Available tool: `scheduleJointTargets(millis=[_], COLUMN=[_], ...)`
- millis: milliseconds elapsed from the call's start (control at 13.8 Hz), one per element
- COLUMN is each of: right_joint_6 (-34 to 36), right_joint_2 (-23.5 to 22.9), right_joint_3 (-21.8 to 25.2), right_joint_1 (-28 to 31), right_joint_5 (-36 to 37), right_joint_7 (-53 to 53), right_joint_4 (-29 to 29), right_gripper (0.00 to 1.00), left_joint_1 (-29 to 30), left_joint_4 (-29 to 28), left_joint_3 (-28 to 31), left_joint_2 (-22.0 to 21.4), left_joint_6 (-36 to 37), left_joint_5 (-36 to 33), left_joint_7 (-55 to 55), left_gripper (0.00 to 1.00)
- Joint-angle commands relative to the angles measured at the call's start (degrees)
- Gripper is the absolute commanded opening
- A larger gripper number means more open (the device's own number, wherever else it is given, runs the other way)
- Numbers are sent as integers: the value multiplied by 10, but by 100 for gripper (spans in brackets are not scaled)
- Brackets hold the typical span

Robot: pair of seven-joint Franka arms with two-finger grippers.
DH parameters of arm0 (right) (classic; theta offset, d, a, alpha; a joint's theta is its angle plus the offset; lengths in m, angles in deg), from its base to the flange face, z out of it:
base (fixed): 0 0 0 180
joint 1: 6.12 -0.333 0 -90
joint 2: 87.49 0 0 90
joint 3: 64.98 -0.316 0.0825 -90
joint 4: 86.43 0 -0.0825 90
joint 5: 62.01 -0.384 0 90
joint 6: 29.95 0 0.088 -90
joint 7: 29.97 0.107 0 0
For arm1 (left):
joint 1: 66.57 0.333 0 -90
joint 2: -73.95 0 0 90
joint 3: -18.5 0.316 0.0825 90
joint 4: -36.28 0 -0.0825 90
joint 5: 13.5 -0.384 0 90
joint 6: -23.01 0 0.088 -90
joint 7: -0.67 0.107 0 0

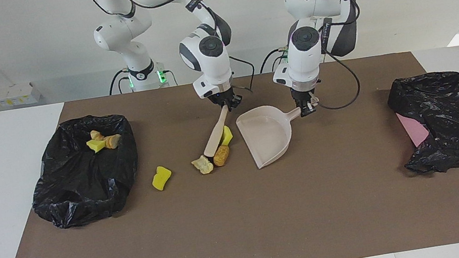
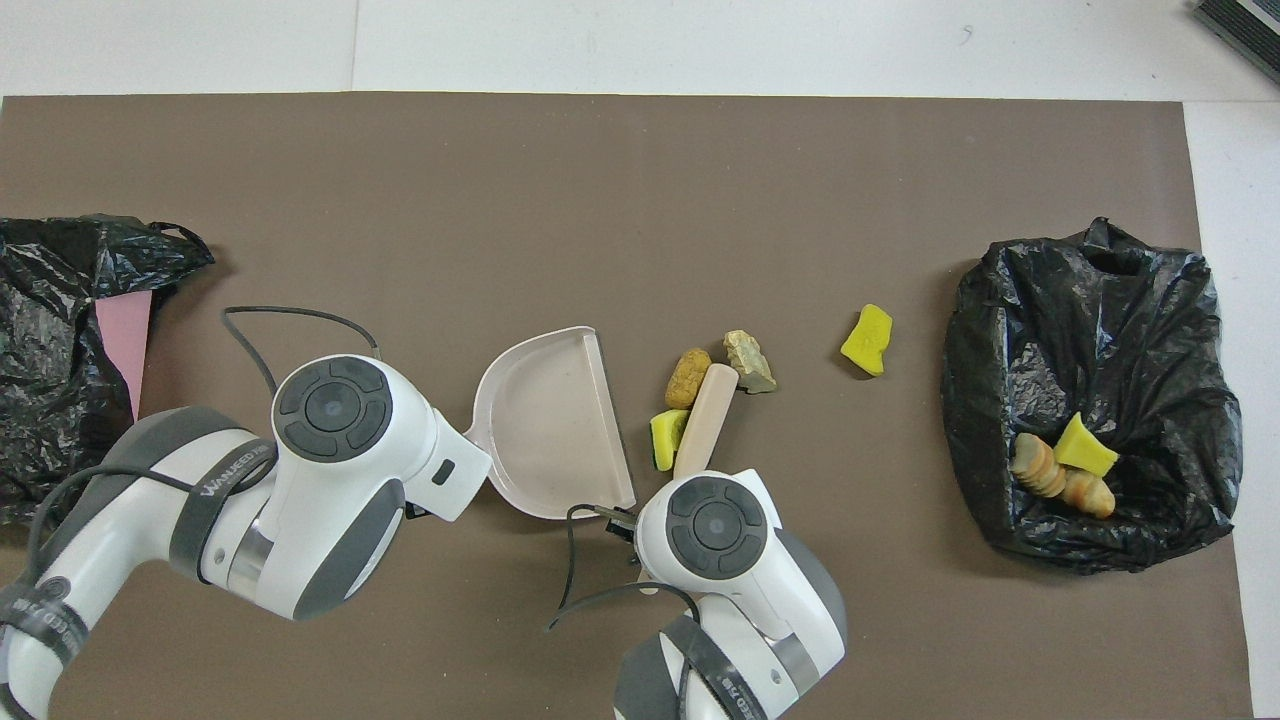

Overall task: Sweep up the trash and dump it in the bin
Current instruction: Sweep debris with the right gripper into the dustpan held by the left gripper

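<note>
Right gripper [image 1: 229, 103] clamped on the tan wooden hand brush [image 1: 216, 133], left gripper [image 1: 307, 108] pinching the beige plastic dustpan [image 1: 267, 134]; the light yellow sponge scrap [image 1: 226, 135] and lumps likely better swept than grasped.

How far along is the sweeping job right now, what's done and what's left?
Done: three scraps lie in the black bin bag. In hand: the right gripper holds the brush down among three scraps beside the mouth of the dustpan, which the left gripper holds by its handle. Left: the pan is empty, and one yellow sponge piece lies alone, nearer the bag.
</note>
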Motion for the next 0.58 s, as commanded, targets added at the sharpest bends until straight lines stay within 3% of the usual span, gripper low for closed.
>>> scheduleJointTargets(millis=[0,217,507], right_joint_6=[5,6,41], right_joint_2=[-6,-4,-20], right_joint_3=[-4,-22,-44], right_joint_1=[0,-6,-17], right_joint_5=[-10,-67,-59], right_joint_7=[-105,-205,-209], right_joint_4=[10,19,94], right_gripper=[0,0,0], left_joint_1=[-5,-4,-2], left_joint_4=[-15,-15,-15], left_joint_3=[7,7,7], left_joint_2=[-13,-12,-12], left_joint_6=[-12,-14,-25], left_joint_5=[-13,-13,-12], left_joint_7=[-12,-12,-9], left_gripper=[0,0,0])
